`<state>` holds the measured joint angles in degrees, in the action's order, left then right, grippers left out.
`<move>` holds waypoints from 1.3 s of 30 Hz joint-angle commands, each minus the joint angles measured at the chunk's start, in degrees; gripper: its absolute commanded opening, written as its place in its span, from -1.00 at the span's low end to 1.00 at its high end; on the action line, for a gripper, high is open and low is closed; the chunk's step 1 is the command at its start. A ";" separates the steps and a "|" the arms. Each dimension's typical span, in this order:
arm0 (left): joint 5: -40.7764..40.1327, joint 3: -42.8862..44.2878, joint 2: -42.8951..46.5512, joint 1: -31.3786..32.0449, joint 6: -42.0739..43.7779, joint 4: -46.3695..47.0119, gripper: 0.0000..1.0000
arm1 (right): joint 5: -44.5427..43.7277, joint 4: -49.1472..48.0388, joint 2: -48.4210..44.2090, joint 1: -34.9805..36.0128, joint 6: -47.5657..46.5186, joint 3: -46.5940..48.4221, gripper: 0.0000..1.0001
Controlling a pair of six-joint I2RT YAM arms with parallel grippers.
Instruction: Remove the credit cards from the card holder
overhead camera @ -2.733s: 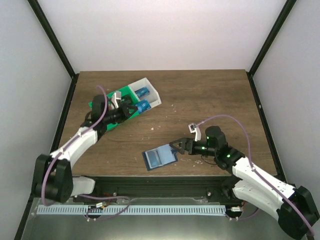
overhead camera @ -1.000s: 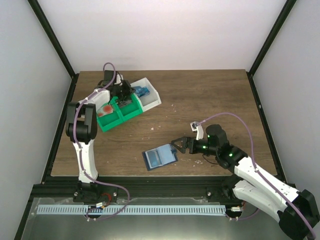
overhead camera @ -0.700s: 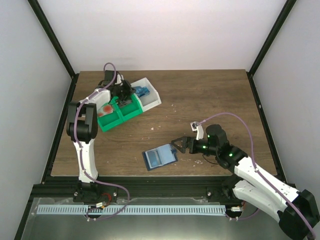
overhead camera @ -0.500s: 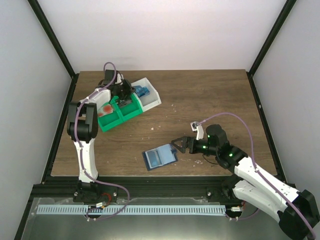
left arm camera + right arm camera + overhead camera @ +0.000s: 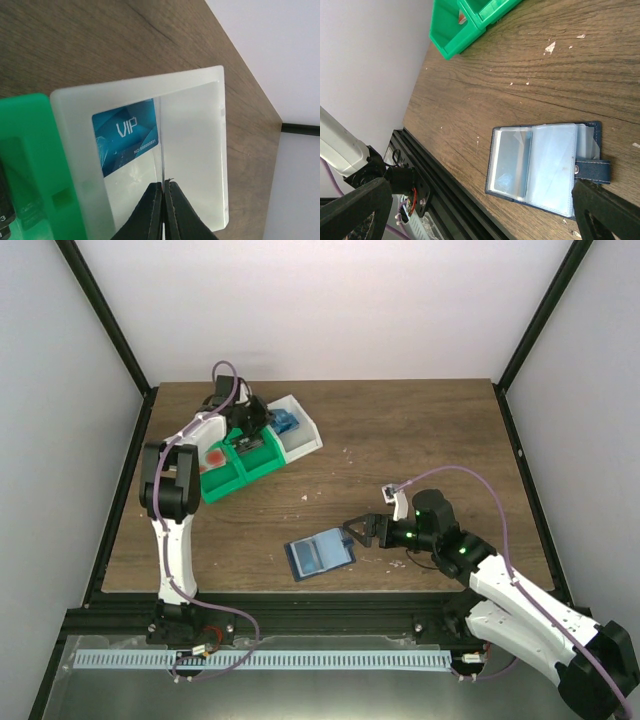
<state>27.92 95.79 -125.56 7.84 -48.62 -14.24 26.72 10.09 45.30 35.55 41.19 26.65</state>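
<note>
Holder point(image 5: 320, 553) lies open and flat near the front edge of the worktop point(image 5: 420, 430), approx. mid-width, pale sleeves up, tab point(image 5: 592, 167) pointing toward the R edge. It has not moved over the last few sec. R gripper point(image 5: 352, 532) waits just beside the tab end w/ fingers spread wide, gripping nothing, pos. unchanged. Sleeves look clear in the R wrist view; whether any card is left inside cannot be told. The change is at the back-left corner: L arm, earlier stretched out low w/ its gripper at the front of the trays, is now folded up, and L gripper point(image 5: 162, 186) hangs over the white tray point(image 5: 195, 125). Its fingers are pressed together on a thin held card point(image 5: 161, 145), seen edge-on. A blue VIP card point(image 5: 125, 137) already lies flat in that tray, next to the green tray point(image 5: 232, 462). Judgement: one card delivered, a second about to be dropped beside it; unloading is well along, and R gripper seems placed to steady the holder for any further pull.
</note>
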 commanded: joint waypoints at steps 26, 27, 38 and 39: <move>-4.80 4.56 -1.05 0.16 2.12 -1.85 -0.52 | -1.80 1.34 -0.93 0.17 -0.79 3.28 1.00; -4.87 4.92 -1.09 0.12 2.30 -2.11 -0.50 | -1.76 1.59 -0.77 0.13 -0.91 3.65 1.00; -5.67 7.71 0.66 0.04 2.41 -2.90 -0.25 | -1.30 1.97 -1.03 0.06 -1.71 4.83 1.00; -5.88 7.81 1.03 -0.04 2.34 -2.90 -0.23 | -1.36 2.22 -0.99 0.07 -1.72 5.01 1.00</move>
<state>22.98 100.68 -126.91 7.97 -46.63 -16.56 25.47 11.66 44.69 35.55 40.77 28.36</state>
